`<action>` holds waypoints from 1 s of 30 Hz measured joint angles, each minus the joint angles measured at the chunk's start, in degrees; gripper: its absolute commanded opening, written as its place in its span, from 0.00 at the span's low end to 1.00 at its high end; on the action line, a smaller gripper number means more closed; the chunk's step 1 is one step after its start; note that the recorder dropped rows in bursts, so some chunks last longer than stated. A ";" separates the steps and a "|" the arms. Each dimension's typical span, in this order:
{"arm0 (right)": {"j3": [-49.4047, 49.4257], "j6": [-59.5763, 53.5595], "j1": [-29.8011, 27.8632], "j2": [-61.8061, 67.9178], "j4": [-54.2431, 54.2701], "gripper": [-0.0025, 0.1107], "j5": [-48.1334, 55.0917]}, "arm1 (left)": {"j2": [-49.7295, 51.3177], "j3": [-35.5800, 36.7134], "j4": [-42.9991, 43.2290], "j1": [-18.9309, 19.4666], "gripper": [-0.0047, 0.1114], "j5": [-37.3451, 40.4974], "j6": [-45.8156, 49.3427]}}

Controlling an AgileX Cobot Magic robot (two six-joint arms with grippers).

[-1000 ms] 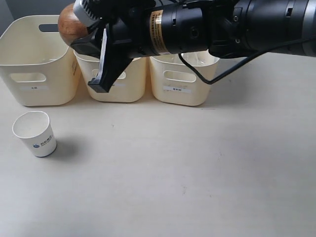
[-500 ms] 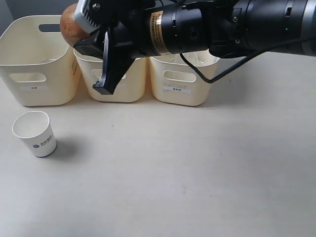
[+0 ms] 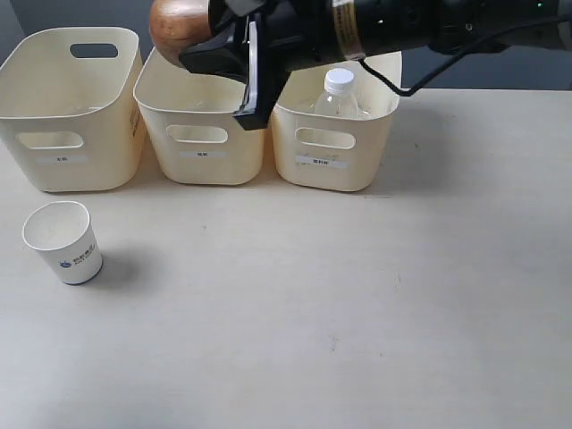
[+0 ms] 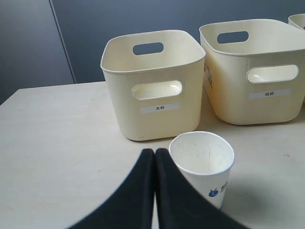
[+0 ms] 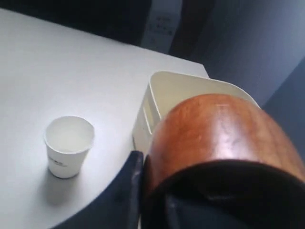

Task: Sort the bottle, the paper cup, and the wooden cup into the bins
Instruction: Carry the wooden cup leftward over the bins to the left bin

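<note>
The right tool (image 3: 234,55), pinching the wooden cup (image 3: 183,25), has swung from the far-left bin (image 3: 67,107) toward the middle bin (image 3: 201,134); the bottle (image 3: 338,94) sits binned, the paper cup (image 3: 63,241) waits near the left edge, and the left tool (image 4: 155,157) is pressed together.

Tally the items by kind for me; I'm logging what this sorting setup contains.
Bins: 3
Cups: 2, the paper cup and the wooden cup
Bottle: 1
Total: 6
</note>
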 measured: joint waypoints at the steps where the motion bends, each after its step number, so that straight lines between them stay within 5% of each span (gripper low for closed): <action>1: -0.21 0.48 -0.91 0.00 0.11 0.02 -2.57 | 0.00 0.00 0.00 0.00 0.04 0.00 0.00; 18: -6.37 0.43 -2.52 7.19 -0.67 0.02 -6.88 | 0.00 0.00 0.00 0.00 0.04 0.00 0.00; 30: -44.40 13.29 7.32 30.14 -3.97 0.02 -1.25 | 0.00 0.00 0.00 0.00 0.04 0.00 0.00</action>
